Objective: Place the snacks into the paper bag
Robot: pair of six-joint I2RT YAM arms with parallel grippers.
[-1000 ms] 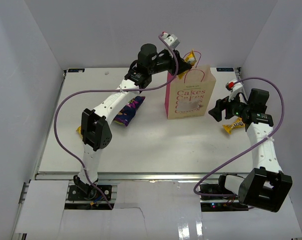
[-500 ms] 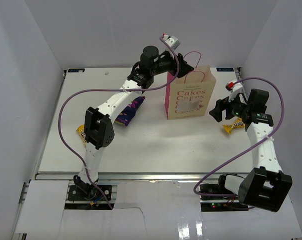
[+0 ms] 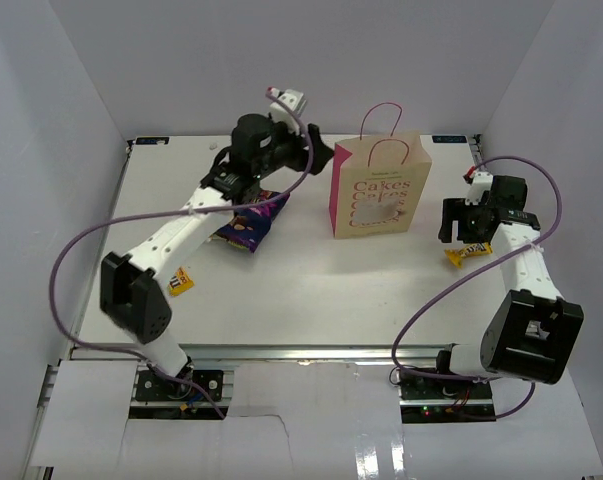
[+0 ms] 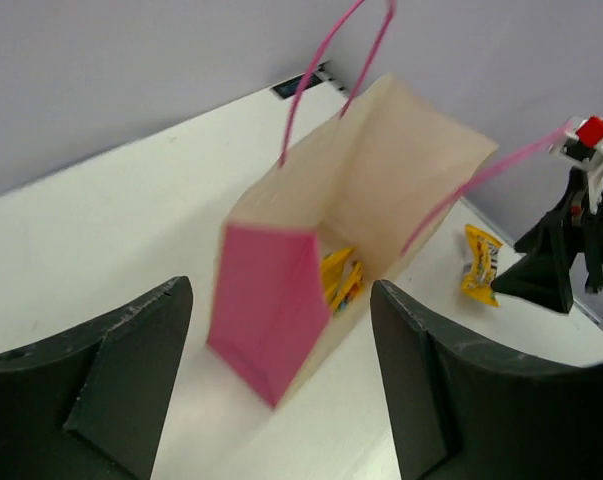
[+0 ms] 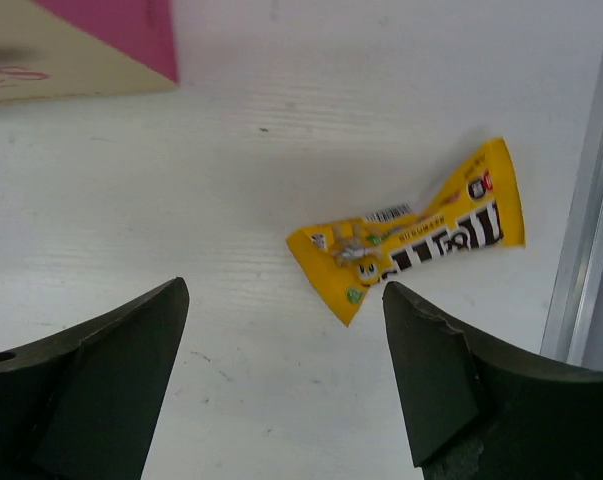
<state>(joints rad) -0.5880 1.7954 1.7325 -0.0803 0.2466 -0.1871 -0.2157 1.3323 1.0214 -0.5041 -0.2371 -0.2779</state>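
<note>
The paper bag (image 3: pixel 379 190) stands upright at the back middle with its mouth open. In the left wrist view the paper bag (image 4: pixel 381 170) shows yellow packets (image 4: pixel 339 280) lying inside it. My left gripper (image 3: pixel 319 155) hangs open and empty just left of the bag, above the table; in its own view the left gripper (image 4: pixel 281 290) frames the bag's pink side. A purple-blue snack bag (image 3: pixel 251 222) lies under the left arm. My right gripper (image 5: pixel 286 290) is open above a yellow packet (image 5: pixel 421 240), not touching it; from above this packet (image 3: pixel 468 253) lies right of the bag.
Another yellow packet (image 3: pixel 181 281) lies on the white table (image 3: pixel 311 290) near the left arm's elbow. White walls enclose the table on three sides. A metal rail (image 5: pixel 581 250) runs along the table's right edge, close to the yellow packet.
My left gripper held a yellow packet over the bag's mouth, opened, and the packet is gone from it. The left arm then drew back to the left. The right gripper shifted right over its packet.
</note>
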